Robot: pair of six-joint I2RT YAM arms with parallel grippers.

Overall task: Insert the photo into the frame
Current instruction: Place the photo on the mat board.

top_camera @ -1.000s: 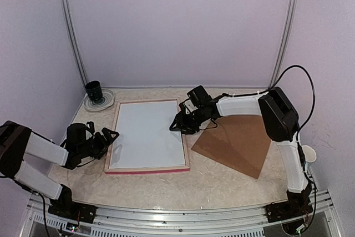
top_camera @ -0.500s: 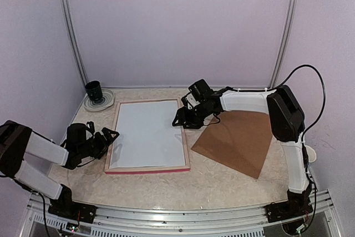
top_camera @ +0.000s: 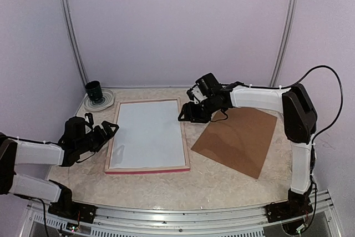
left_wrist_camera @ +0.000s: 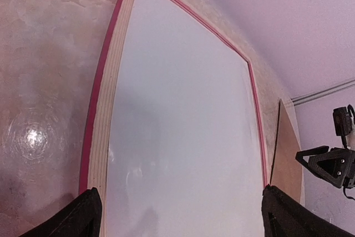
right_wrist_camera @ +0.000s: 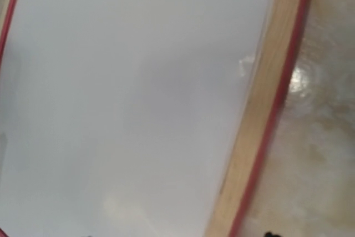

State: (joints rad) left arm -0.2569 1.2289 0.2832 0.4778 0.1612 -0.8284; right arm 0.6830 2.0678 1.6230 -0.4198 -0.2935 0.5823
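Left gripper hovers low just beside the frame's left rail, its black fingers spread wide with nothing between them. Seen from its wrist, the two blunt tips sit at either side of the view, with the frame stretching away ahead. Right gripper hangs at the frame's far right corner, over the rail; how far its jaws stand apart cannot be told, and no object shows in them.

Between the two grippers the frame lies flat on the table, back side up: thin rectangular rails of pale, matte wood, with bright pink-red along the outer edges. A smooth white sheet fills the opening, flat and faintly glossy, showing soft reflections. No print shows on it, so whether it is the photo face down cannot be told.

Right of the frame, a brown backing board, stiff and matte, lies skewed on the mottled, stone-patterned tabletop. At the far left corner a dark cup stands on a round saucer.
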